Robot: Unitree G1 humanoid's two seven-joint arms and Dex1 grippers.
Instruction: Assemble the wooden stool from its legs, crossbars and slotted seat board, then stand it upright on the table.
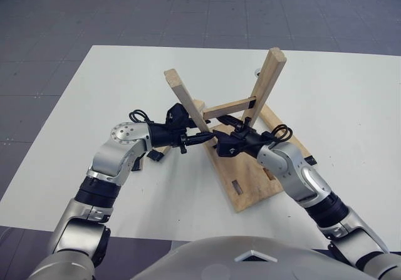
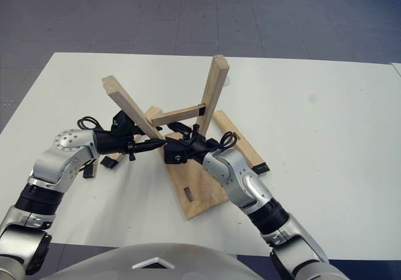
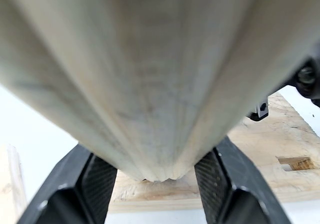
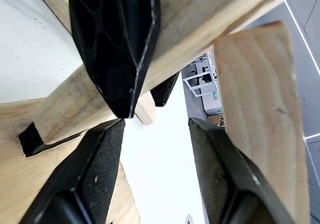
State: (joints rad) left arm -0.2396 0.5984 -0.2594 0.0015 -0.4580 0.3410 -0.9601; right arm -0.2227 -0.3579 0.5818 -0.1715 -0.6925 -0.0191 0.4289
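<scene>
Robot arms, silver and black.
Left arm [image 1: 116,158] and right arm [image 1: 294,170] bore silver shells, black joint rings, looped wrist cables [image 1: 138,114]; left gripper [image 3: 155,176] had textured black pads [image 3: 97,181].

Prob. a robotics lab or a test hall. The floor [image 1: 125,10] is made of large grey tiles, w/ pale lines marked on it and wide open space on all sides. One plain white desk [image 1: 81,123] stands free on it, away from any wall. Far behind, in the right wrist view, stands a white metal rack [image 4: 200,81] w/ some equipment, too small to name.
</scene>
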